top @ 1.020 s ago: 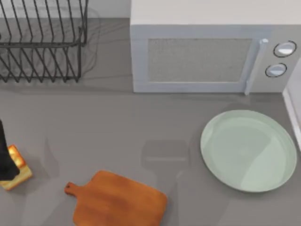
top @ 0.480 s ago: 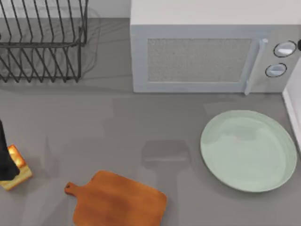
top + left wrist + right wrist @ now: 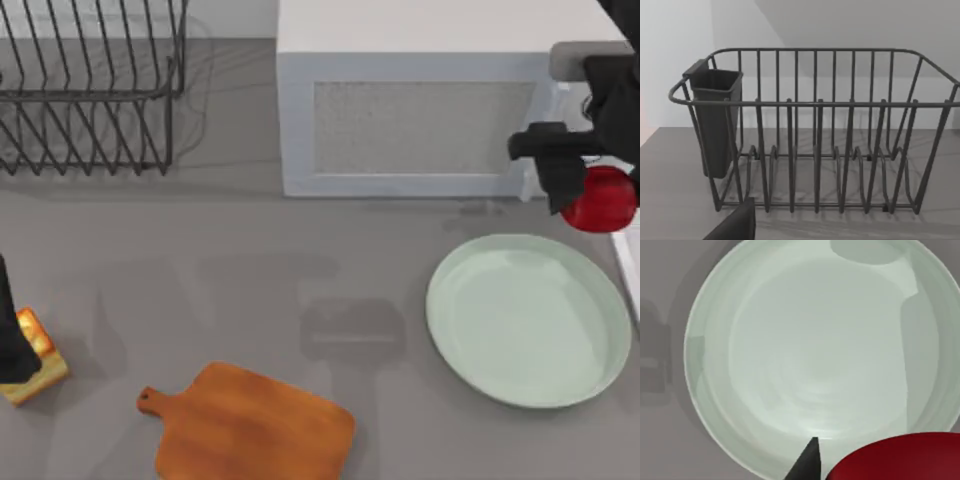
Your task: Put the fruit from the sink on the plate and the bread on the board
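My right gripper hangs in front of the microwave's right end, shut on the red fruit, just beyond the far right rim of the pale green plate. In the right wrist view the fruit shows beside one dark fingertip, with the plate below it. The bread lies at the table's far left, partly covered by my left arm. The orange-brown board lies near the front edge, left of centre, bare.
A white microwave stands at the back. A black wire dish rack with a dark cup fills the back left. A white rim runs along the right edge. Bare grey table lies between board and plate.
My right arm has come into view at the top right, carrying the red fruit toward the plate's far edge. The left arm, bread, board and plate have not moved.
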Controlling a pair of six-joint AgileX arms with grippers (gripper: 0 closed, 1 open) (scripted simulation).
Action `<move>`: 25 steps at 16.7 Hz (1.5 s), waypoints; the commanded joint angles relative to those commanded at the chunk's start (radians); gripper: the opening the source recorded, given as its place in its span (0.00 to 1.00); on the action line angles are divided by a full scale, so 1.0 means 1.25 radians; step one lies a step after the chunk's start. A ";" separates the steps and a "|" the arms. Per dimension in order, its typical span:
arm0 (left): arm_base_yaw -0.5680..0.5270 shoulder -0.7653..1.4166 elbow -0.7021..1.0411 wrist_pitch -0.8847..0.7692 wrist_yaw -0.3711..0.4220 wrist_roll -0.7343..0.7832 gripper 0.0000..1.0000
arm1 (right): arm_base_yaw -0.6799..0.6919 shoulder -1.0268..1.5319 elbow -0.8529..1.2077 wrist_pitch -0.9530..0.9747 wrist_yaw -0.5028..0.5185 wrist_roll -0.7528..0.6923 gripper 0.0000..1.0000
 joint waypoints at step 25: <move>0.000 0.000 0.000 0.000 0.000 0.000 1.00 | 0.054 0.074 -0.030 0.010 0.005 0.106 1.00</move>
